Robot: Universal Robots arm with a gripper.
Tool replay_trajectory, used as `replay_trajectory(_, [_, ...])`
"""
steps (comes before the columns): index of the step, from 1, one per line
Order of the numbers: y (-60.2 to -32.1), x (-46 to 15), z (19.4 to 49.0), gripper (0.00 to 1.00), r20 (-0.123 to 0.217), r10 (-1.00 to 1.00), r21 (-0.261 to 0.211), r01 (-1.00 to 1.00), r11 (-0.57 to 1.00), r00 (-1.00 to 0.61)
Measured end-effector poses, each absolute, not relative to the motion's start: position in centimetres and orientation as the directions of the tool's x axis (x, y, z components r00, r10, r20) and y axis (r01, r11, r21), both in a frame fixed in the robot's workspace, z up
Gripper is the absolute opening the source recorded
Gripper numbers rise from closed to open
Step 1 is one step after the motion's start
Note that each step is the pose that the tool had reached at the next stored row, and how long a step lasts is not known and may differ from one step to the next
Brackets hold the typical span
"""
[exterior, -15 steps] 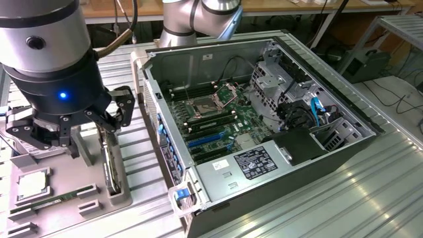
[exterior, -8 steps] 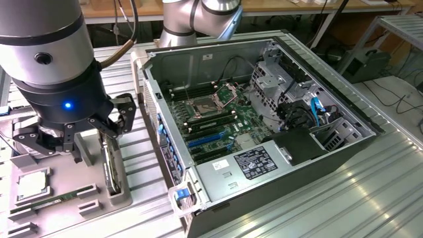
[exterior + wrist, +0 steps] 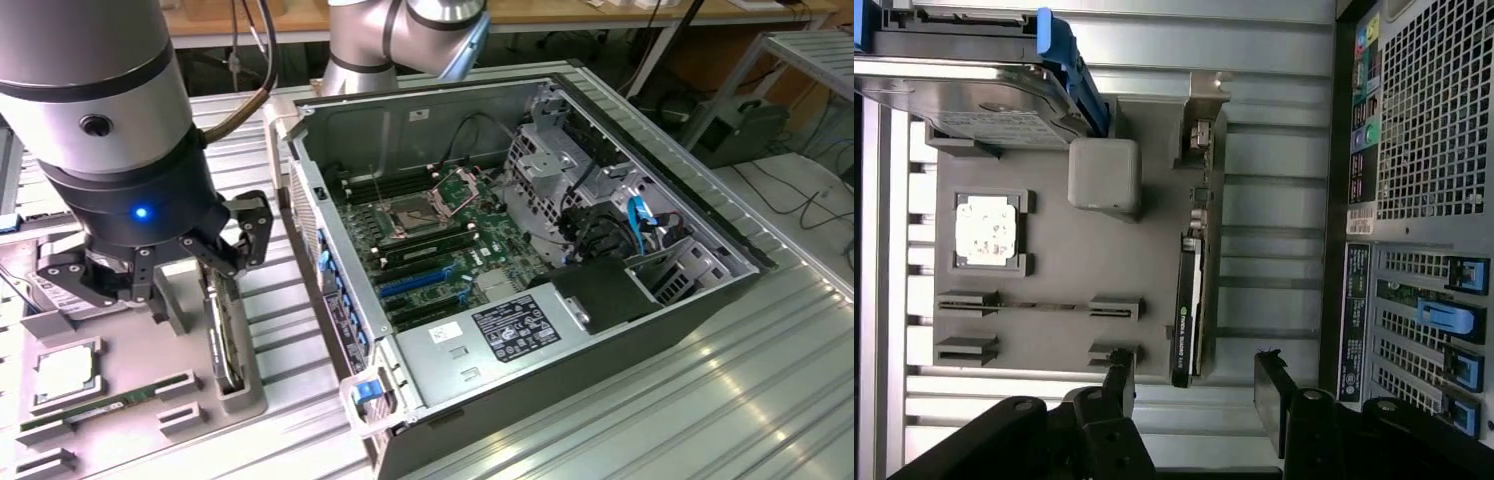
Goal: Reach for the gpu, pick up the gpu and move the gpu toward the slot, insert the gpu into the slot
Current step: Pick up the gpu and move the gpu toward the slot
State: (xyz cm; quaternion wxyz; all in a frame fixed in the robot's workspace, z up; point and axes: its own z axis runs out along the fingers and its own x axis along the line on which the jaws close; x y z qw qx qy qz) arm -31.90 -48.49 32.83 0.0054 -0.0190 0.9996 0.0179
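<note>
The gpu [image 3: 227, 340] [image 3: 1189, 300] stands on its long edge in a groove of a grey holder tray [image 3: 127, 420], a thin dark card with a silver end bracket [image 3: 1199, 130]. My gripper [image 3: 207, 275] [image 3: 1194, 385] hangs open just above the card, a finger on each side of it, nothing held. The fingertips [image 3: 1119, 385] sit over the card's end farthest from the bracket. The slot [image 3: 411, 285] is a long blue strip on the green motherboard inside the open computer case [image 3: 694, 225], to the exterior view's right of the tray.
On the same tray lie a silver hard drive [image 3: 974, 100] in a blue caddy, a square processor [image 3: 989, 230] and a slim memory stick [image 3: 1039, 305]. The case's rear panel [image 3: 1424, 200] stands close beside the tray. Cables and a drive cage [image 3: 587, 170] crowd the case interior.
</note>
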Motion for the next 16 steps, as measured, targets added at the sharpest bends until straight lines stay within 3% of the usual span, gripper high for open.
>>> replay_trajectory(16, [-48.4,-31.9,31.2,0.6,-0.011,-0.038,0.036,-0.038,0.999,-0.999])
